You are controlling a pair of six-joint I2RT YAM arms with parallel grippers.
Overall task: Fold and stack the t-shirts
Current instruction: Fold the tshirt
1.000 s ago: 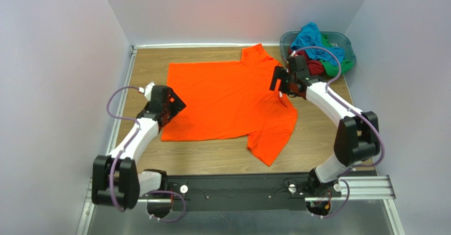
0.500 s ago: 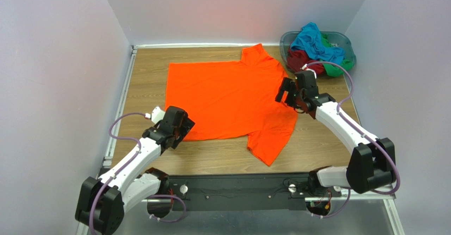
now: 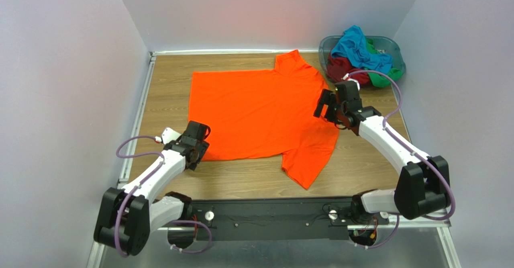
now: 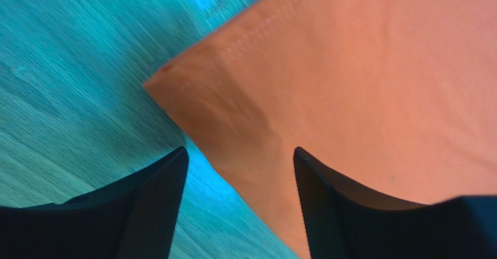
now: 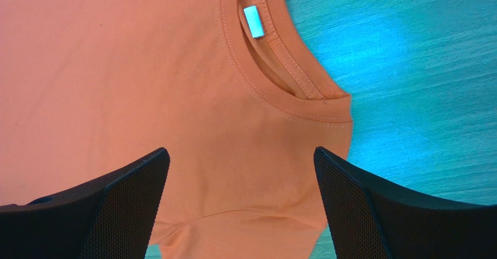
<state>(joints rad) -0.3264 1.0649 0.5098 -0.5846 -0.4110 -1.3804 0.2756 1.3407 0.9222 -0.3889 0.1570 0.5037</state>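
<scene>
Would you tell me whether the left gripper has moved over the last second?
Yes. The left gripper has come nearer the base rail, down to the orange t-shirt's near-left corner.

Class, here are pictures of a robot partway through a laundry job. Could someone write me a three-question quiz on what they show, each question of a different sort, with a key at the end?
1. True or false: the orange t-shirt is already folded in half.
2. Pick one: the left gripper is over which part of that shirt? A the collar; B a hem corner; C a sleeve.
3. Short answer: what holds the turquoise t-shirt?

Key
1. False: it lies spread flat.
2. B.
3. The basket at the far right.
</scene>
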